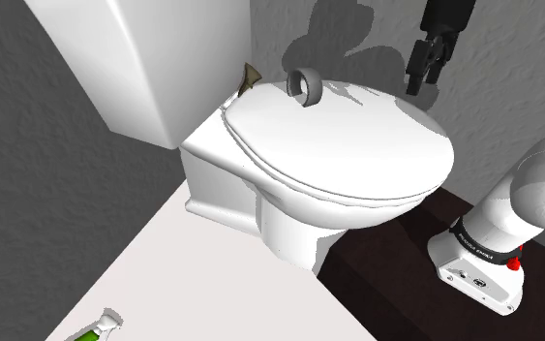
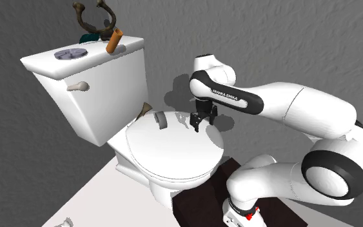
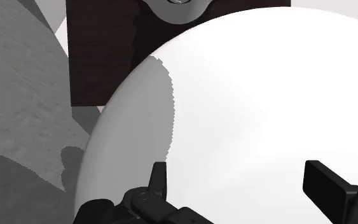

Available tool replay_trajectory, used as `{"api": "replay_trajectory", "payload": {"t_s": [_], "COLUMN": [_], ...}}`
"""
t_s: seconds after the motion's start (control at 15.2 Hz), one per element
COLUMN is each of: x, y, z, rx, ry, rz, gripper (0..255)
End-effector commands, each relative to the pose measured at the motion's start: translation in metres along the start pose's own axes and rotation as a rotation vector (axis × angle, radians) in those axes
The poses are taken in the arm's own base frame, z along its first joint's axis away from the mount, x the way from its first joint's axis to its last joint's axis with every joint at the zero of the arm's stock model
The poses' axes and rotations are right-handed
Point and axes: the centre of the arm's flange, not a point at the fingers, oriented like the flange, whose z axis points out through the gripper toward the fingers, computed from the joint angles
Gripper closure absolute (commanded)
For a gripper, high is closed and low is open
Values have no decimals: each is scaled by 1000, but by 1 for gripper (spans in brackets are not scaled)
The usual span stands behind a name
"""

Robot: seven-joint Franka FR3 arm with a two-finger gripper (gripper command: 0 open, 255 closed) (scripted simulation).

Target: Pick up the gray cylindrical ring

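Gray ring (image 1: pixel 315 87) on toilet lid (image 1: pixel 357 145), gripper (image 1: pixel 423 82) spread

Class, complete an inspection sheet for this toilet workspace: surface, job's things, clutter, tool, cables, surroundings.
Surface: closed white toilet lid.
Job's things: grey ring, standing on edge near the lid's back edge.
Clutter: green bottle on the floor; grey disc and brown cylinder on the tank.
Tool: tool open, above the lid, apart from the ring.
Cables: nothing seen.
Surroundings: grey textured walls, dark stand.
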Motion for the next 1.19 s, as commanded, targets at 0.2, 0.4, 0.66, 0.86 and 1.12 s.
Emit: {"api": "replay_trajectory", "payload": {"t_s": [0.2, 0.4, 0.66, 0.86, 1.12], "x": [33, 66, 111, 146, 192], "y": [-22, -44, -72, -92, -118], "z": [-8, -16, -26, -33, -42], "rx": [-16, -32, -54, -70, -92], "ry": [3, 6, 10, 13, 16], "rz": [23, 46, 76, 99, 130], "gripper": [0, 0, 0, 0, 0]}}
